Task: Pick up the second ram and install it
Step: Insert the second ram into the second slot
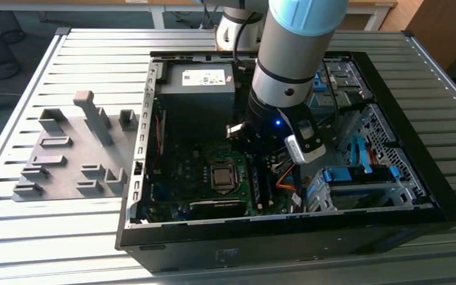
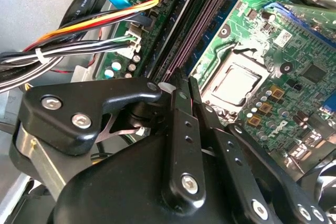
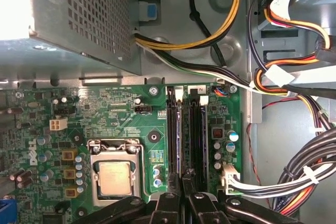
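Gripper [image 2: 185, 85] deep inside an open computer case [image 1: 291, 228], its two black fingers [image 2: 177, 129] drawn narrowly together. They appear to be clamped on the top edge of the second ram [image 3: 178, 140], though the contact itself is partly hidden.

Seen from the exterior view, the case lies on its side on a slatted metal table [image 1: 54, 249], so the arm [image 1: 291, 53] can reach straight down into it.

On the exterior view's left sits a grey holder plate [image 1: 62, 172] with upright blocks.

Inside the case, the green motherboard [image 3: 121, 114] faces upward, with the processor socket [image 3: 115, 177] just beside two parallel memory slots.

Seen edge-on, the ram is a thin strip running along the slot nearer the socket, in line with the fingertips. Holding it at mid-length probably spreads downward pressure evenly along the slot.

Bundled cables [image 3: 294, 171] lie off to the side.
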{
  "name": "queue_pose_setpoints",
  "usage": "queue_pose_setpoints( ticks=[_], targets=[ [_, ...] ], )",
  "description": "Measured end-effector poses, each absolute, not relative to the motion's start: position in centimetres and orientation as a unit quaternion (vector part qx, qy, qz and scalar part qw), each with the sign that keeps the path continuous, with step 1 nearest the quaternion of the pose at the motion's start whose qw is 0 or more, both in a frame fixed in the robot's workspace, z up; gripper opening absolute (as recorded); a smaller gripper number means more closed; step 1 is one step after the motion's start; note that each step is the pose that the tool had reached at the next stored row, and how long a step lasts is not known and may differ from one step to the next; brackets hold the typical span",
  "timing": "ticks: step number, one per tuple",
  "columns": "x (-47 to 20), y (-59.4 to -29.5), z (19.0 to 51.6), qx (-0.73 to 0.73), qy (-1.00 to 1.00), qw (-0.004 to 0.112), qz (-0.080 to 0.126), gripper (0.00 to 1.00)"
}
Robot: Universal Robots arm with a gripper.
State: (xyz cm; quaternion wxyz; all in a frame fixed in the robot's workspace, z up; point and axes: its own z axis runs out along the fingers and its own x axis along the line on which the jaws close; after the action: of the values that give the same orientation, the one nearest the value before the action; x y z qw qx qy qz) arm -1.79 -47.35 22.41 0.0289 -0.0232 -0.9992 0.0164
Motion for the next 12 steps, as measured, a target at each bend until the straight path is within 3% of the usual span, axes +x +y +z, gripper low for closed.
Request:
queue_pose_setpoints(
  ticks=[12],
  targets=[
    [-1.56,-47.28,22.42,-0.023,-0.999,0.029,0.017,0.13]
  ],
)
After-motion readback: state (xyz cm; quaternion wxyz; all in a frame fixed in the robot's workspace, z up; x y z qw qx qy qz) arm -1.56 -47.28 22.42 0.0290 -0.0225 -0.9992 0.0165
